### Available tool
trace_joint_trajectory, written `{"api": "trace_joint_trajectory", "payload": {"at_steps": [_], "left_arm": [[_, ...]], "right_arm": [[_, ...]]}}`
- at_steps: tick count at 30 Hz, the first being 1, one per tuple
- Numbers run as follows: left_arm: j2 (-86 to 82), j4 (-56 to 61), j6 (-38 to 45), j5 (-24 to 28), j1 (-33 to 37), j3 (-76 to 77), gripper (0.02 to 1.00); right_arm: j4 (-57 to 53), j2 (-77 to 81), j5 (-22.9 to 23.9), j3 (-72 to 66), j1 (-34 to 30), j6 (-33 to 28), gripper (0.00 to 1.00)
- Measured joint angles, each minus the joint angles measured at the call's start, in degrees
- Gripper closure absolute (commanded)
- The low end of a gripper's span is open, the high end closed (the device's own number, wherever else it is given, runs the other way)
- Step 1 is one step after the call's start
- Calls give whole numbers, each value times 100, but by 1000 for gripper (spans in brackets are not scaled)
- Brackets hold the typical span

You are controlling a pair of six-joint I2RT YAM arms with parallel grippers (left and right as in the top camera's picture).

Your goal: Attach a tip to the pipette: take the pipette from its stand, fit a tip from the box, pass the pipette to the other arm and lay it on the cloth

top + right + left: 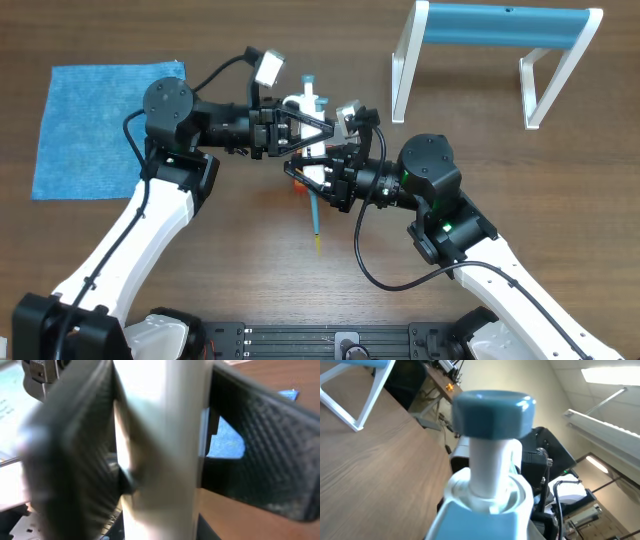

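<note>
pipette 1; tip 1; cloth 1; stand 1

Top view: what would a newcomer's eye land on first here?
Both arms meet mid-table, the left gripper and right gripper at one pipette, its yellow tip pointing toward the arms' bases. The right gripper is clamped on its white body. A blue cloth lies far left, a white-and-blue stand far right.

From above, you get bright, even light across the desk, with only faint, soft shadows beneath the arms. In your left wrist view a ceiling light panel glares white, and the close pipette looks soft. Your right wrist view is badly out of focus: pipette and tool fingers blur heavily.
</note>
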Motion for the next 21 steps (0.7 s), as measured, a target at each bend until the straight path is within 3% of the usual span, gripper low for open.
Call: {"api": "trace_joint_trajectory", "payload": {"at_steps": [1,2,6,8,9,10,12,14,16,18,21], "left_arm": [[0,-9,7,-2,0,0,991],[2,-35,17,-2,2,0,991],[0,-289,-173,0,319,13,993],[0,-1047,7,-39,723,59,993],[-7,-2002,332,-138,1034,116,991],[-4,-3274,804,-452,1408,170,993],[4,-5971,1759,-1733,2249,208,993],[28,-7879,2520,-3228,2909,133,993],[33,-8843,3233,-4072,3314,225,993],[267,-10316,3998,-4994,3746,1137,993],[1403,-11903,4903,-5963,4385,3600,993]], "right_arm": [[-9,0,0,-2,0,2,584],[-17,0,-2,-2,0,17,126],[-39,2,-15,-2,-13,-157,121],[-289,2,-315,9,-173,-223,123],[-590,2,-614,11,-400,-334,123],[-973,4,-918,15,-695,-444,123],[-1506,7,-1432,11,-1329,-566,121],[-1606,11,-1766,9,-1792,-691,31],[-1628,11,-1845,11,-1928,-914,31],[-1770,11,-1478,13,-1908,-1167,31],[-2065,13,-326,20,-1829,-1478,31]]}}
